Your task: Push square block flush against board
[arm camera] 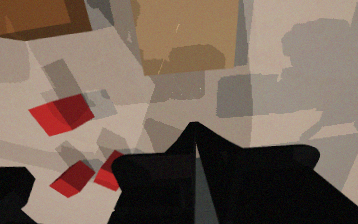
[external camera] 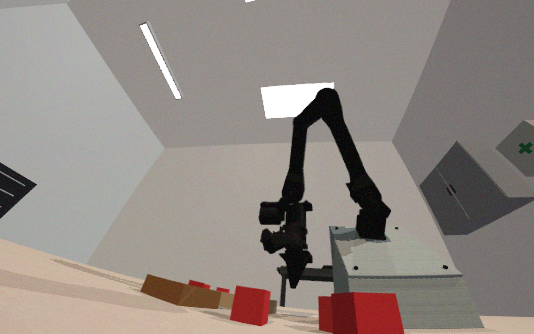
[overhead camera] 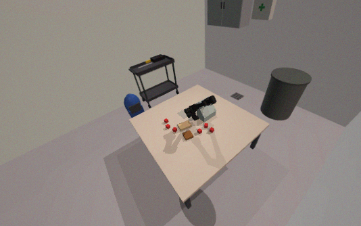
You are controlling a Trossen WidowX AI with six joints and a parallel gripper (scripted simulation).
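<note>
The light tan board (overhead camera: 184,126) (arm camera: 187,30) lies flat on the table. In the exterior view only a small part of the board (external camera: 227,300) shows. The darker brown square block (overhead camera: 188,135) (external camera: 163,289) (arm camera: 32,17) lies beside one long side of the board, with a narrow strip of table between them. In the wrist view the block is upper left, and both are cut off by the top edge. My gripper (overhead camera: 197,118) (external camera: 294,286) (arm camera: 193,125) is shut and empty. Its tips are above the table, just off the board's near end in the wrist view, touching neither part.
Red cubes lie on both sides of the parts, among them one cube (overhead camera: 174,129) near the board's far end and another (overhead camera: 199,130) (external camera: 251,305) near the block. The grey arm base (overhead camera: 207,114) (external camera: 406,275) stands behind the gripper on the table (overhead camera: 230,135).
</note>
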